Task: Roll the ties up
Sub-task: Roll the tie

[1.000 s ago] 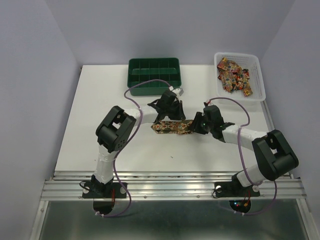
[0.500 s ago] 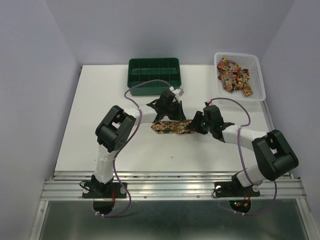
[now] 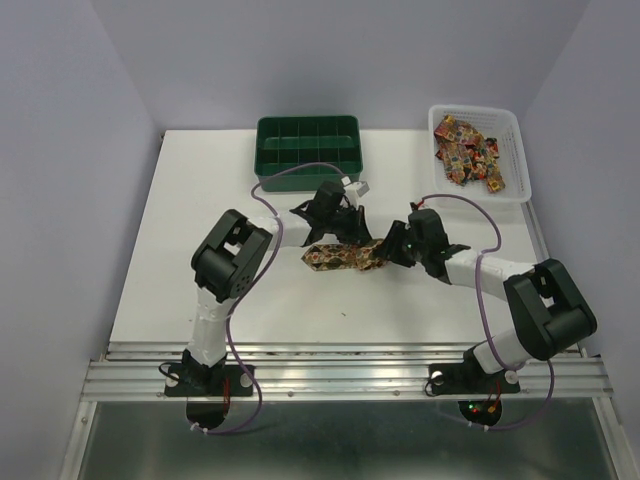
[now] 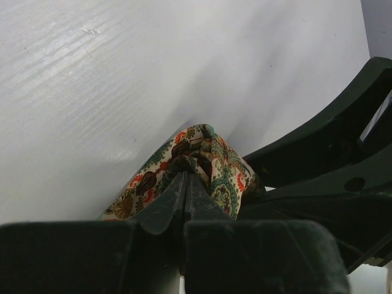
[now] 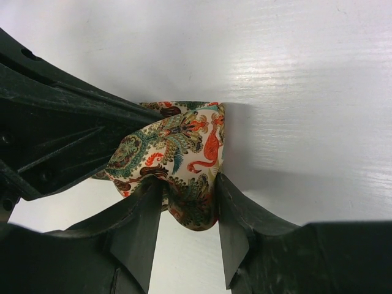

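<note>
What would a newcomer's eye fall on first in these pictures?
The red, gold and green paisley fabric necktie at the middle of the white table, pinched by the left gripper and gripped by the right gripper. Next, the white plastic basket at the far right corner, holding more patterned ties.

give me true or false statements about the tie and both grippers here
The left gripper is pinched shut on the tie. True.
The tie lies stretched out flat at full length. False: it is bunched short between the grippers.
The right gripper has tie fabric between its jaws. True.
The white basket holds no ties. False: spare ties lie in it.
The green compartment tray stands left of the white basket. True.
</note>
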`<control>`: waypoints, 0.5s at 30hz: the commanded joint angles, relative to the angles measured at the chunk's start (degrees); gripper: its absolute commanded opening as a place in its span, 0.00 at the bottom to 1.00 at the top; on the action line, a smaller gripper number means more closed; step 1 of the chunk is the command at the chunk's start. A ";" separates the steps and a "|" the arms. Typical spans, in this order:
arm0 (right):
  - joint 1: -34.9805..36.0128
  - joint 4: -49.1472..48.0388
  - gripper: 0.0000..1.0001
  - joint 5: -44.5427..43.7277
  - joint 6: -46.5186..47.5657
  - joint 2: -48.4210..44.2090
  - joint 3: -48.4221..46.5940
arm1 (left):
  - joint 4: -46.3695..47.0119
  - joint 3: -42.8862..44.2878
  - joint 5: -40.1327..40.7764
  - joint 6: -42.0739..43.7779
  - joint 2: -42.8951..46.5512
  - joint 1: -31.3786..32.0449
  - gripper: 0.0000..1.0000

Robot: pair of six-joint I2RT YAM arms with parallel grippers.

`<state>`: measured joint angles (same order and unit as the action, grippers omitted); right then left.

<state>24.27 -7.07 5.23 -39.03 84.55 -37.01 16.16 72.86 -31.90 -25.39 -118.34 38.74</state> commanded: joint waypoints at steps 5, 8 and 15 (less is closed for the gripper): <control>-0.45 -5.50 0.45 1.36 0.88 1.58 0.19 | 0.18 -0.17 -6.25 1.22 -1.01 0.11 0.04; -0.45 -5.32 0.44 1.44 0.79 1.84 0.36 | -1.04 0.00 -5.02 1.04 -1.10 -0.33 0.05; -0.45 -4.45 0.41 1.35 1.23 3.16 0.98 | -3.24 1.84 -3.34 1.39 -1.19 -1.39 0.10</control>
<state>24.05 -8.67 6.50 -38.59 86.37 -37.01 15.55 72.88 -34.04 -25.28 -119.87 37.45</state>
